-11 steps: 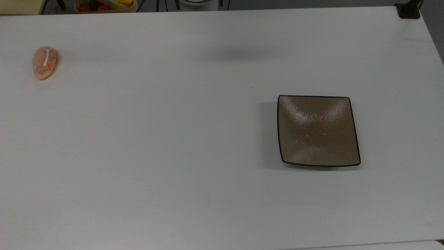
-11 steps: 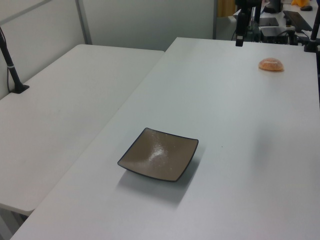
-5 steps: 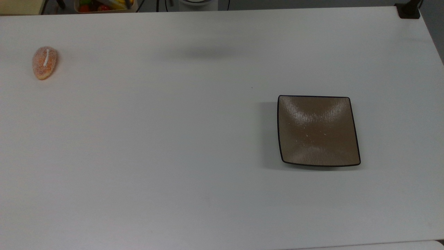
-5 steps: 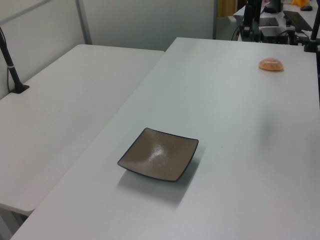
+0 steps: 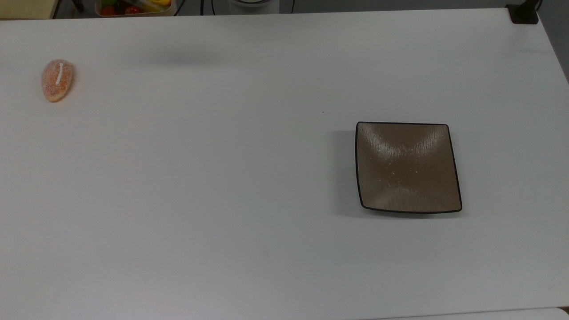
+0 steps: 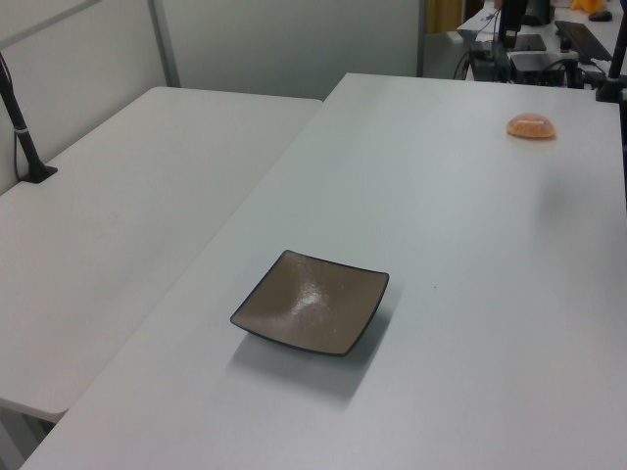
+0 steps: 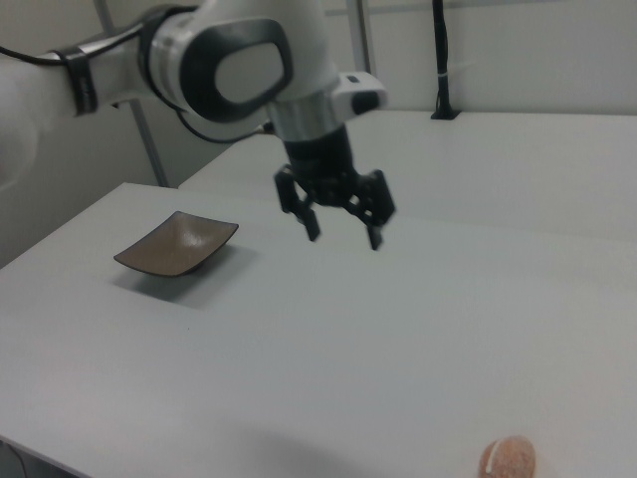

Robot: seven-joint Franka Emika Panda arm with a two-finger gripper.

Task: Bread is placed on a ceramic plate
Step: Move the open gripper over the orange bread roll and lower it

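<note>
Top view, bread: the bread point(image 5: 57, 80) lies on the desk point(image 5: 222, 178) near the far left corner, as the top view shows it. Its long axis runs roughly from the far edge toward the near edge, with the white cream strip along that axis.
Top view, plate: the ceramic plate point(image 5: 408, 167) sits right of centre, well apart from the bread, and carries nothing.
Left view, bread: the bread point(image 6: 532, 125) is close to the desk's far right corner; the ceramic plate point(image 6: 312, 314) stands in the near half, bare.
Right view, pincer: the pincer point(image 7: 343, 231) hangs in the air above the desk, fingers spread and pointing down, pinching nothing.
Right view, key relation: the bread point(image 7: 509, 458) lies toward the near right corner of the desk, lower and to the right view's right of the pincer, well apart from it. The ceramic plate point(image 7: 177, 244) is on the opposite side, to the right view's left of the pincer.
Step, judged: approach to the bread; the grasp is not yet made.
Next move, judged: travel toward the bread, descend, and close across its short axis.
</note>
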